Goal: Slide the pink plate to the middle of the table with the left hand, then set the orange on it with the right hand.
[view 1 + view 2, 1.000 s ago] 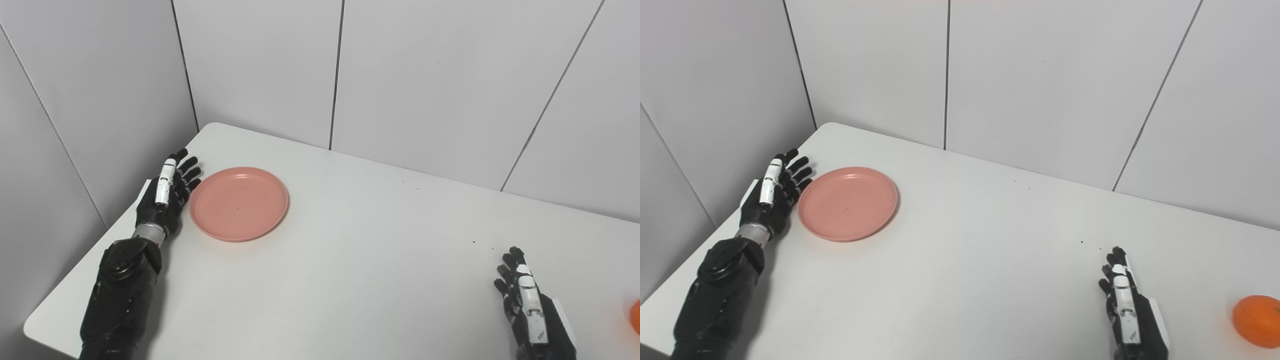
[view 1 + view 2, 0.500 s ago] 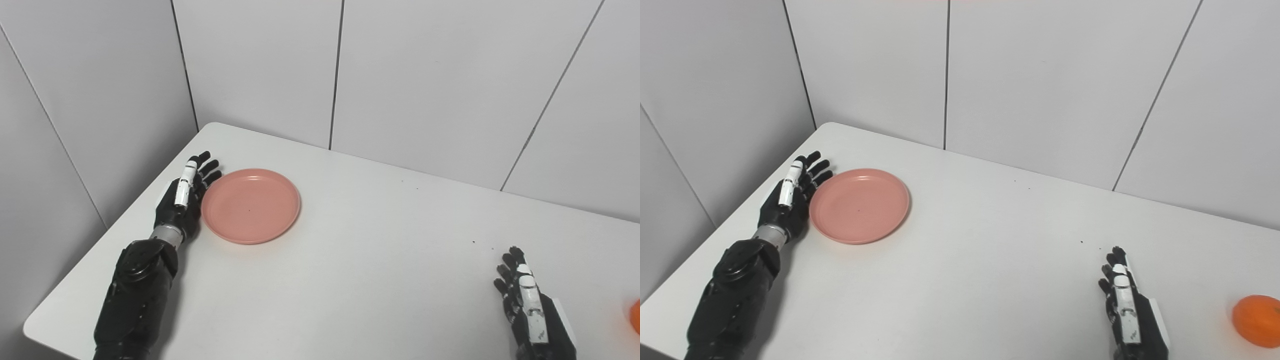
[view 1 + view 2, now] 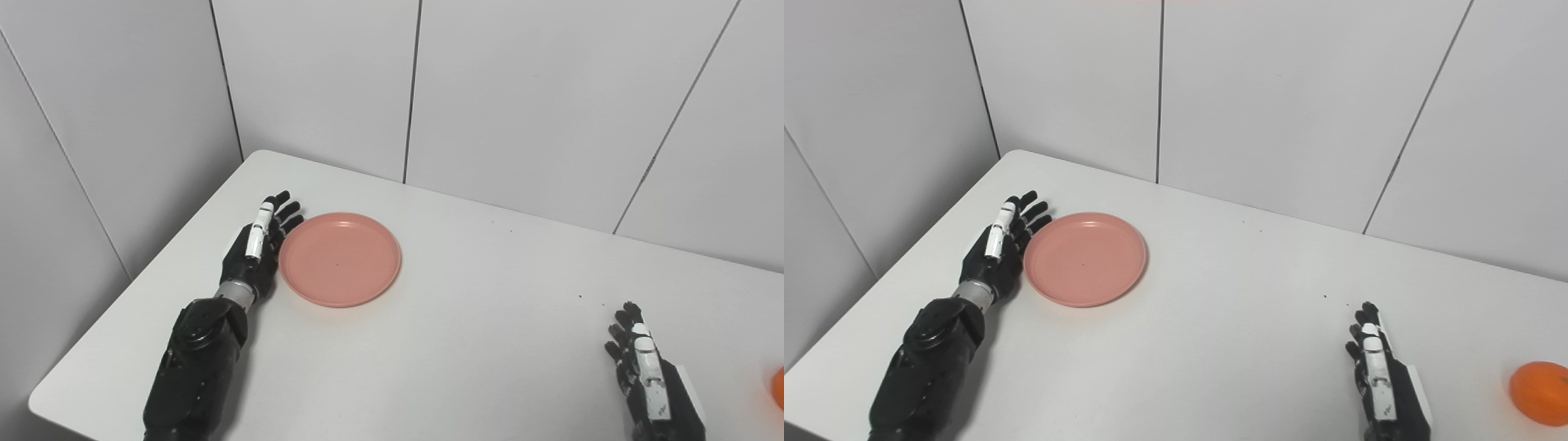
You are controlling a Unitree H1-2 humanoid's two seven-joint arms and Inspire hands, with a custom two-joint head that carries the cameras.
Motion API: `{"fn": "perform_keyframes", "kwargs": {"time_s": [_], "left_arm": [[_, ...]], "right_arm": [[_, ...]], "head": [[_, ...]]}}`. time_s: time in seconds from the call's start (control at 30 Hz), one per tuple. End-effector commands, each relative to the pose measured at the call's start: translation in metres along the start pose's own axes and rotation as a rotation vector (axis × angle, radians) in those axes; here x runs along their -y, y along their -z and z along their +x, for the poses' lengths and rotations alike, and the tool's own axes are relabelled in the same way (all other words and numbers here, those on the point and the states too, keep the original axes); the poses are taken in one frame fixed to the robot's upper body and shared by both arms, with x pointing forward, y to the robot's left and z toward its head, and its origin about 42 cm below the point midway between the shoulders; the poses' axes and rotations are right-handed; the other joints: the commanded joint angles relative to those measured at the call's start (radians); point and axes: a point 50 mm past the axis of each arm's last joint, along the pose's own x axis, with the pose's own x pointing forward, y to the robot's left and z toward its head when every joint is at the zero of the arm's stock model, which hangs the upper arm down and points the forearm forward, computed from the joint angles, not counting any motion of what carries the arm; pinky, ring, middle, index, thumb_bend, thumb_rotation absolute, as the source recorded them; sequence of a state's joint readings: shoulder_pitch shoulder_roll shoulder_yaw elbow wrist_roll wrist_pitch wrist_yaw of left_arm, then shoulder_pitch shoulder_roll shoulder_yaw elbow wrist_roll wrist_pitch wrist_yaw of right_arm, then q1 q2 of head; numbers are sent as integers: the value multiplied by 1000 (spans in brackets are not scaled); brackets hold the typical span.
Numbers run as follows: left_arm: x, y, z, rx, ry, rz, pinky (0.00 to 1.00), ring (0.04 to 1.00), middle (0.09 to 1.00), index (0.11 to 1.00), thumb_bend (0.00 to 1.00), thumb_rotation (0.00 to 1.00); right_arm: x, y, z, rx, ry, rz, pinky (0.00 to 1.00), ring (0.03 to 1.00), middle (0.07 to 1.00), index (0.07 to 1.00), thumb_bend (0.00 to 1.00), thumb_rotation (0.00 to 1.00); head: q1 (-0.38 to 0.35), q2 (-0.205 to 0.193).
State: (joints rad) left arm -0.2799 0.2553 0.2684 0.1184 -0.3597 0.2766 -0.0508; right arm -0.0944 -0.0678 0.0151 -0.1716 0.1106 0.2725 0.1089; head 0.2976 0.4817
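Observation:
The pink plate (image 3: 340,258) lies flat on the left part of the white table (image 3: 465,343). My left hand (image 3: 256,248) is open, fingers straight, its edge against the plate's left rim. My right hand (image 3: 649,380) is open and empty, resting at the table's front right. The orange (image 3: 1539,392) sits on the table to the right of my right hand, a hand's width away; only its edge (image 3: 778,387) shows in the left eye view.
Grey panel walls (image 3: 520,92) close the table's far side and left side. The table's left corner edge (image 3: 55,392) runs close by my left forearm.
My left hand has pushed the pink plate to the right, toward the table's middle. The right hand and the orange have not moved.

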Motion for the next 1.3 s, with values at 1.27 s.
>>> {"fn": "perform_keyframes", "kwargs": {"time_s": [1.27], "left_arm": [[107, 10, 13, -99, 287, 40, 905, 906, 911, 899, 358, 1000]], "right_arm": [[-9, -15, 3, 51, 1, 8, 1000, 1000, 1000, 1000, 239, 1000]], "head": [[-65, 50]]}}
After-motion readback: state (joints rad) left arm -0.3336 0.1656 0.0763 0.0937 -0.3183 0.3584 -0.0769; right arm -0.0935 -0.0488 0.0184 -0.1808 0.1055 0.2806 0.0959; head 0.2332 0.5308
